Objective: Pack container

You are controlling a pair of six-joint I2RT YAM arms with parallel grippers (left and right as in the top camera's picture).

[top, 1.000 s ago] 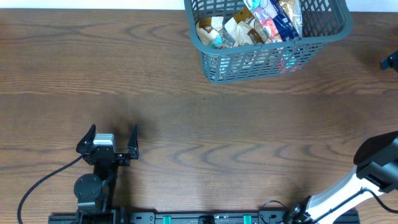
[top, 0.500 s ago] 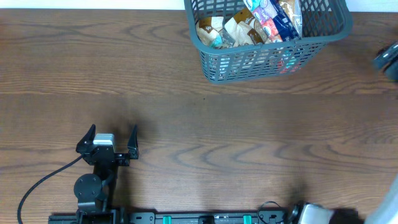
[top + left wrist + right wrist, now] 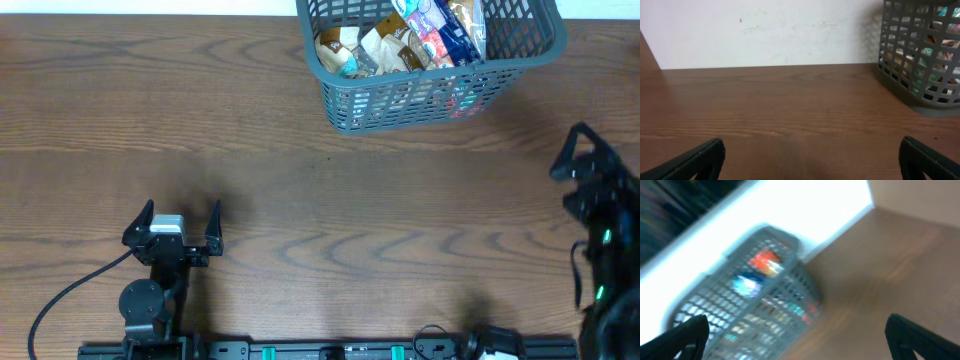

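The container, a grey-blue lattice basket (image 3: 520, 48), stands at the table's far edge, right of centre, and holds several snack packets (image 3: 405, 40). It also shows in the left wrist view (image 3: 900, 70) at the right and, blurred, in the right wrist view (image 3: 705, 305). My left gripper (image 3: 172, 222) rests low at the near left, open and empty. My right gripper (image 3: 590, 150) is at the right edge of the table, below and right of the basket, open and empty, with its wrist view blurred by motion.
A black cable (image 3: 60, 295) runs from the left gripper's wrist to the near-left edge. A white wall (image 3: 765, 30) rises behind the table. The brown wooden table (image 3: 330, 200) spans the whole overhead view.
My right arm has swung in from the far right edge, and its gripper now shows over the table's right side. The left arm and the basket have not moved.
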